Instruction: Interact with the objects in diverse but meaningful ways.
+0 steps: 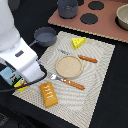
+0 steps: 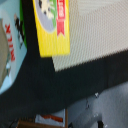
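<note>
Gripper: not discernible in either view, hidden under the white arm (image 1: 17,52) at the exterior view's left; fingers apart or together, cannot tell. Beneath the wrist: yellow red-labelled box (image 2: 51,26), lying at the woven placemat (image 1: 95,75) edge, partly over dark tabletop; small light blue carton (image 2: 11,50) just beside it, lettered "MILK". Elsewhere on the mat: cheese wedge (image 1: 78,42) at the far side, bread block (image 1: 48,94) at the near side, round tan plate (image 1: 69,66) central, between fork (image 1: 67,81) and knife (image 1: 80,57). Saucepan (image 1: 45,36) off the mat's far corner. Step judged: retreat over box, post-release. Next move calls for moving away from the box, clear of the carton.
</note>
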